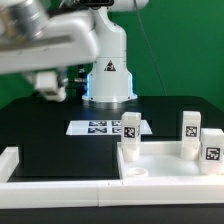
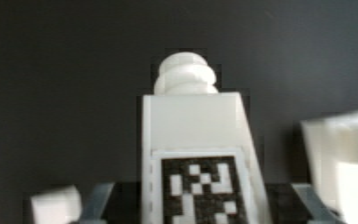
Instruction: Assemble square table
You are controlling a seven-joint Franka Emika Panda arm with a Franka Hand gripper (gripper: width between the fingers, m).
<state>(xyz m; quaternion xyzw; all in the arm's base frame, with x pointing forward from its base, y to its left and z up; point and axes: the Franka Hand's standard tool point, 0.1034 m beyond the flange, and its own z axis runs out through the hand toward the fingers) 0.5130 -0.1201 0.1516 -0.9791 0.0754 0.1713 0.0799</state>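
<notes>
In the wrist view my gripper is shut on a white stubby leg. The leg carries a black-and-white tag, and its rounded screw tip points away from the jaws over the black table. Grey fingers press both its sides. In the exterior view the gripper hangs blurred at the upper left, far from the white tabletop at the lower right. Three tagged legs stand upright on the tabletop.
The marker board lies in front of the robot base. White border rails run along the table's front and left edges. A blurred white part shows in the wrist view, beside the held leg.
</notes>
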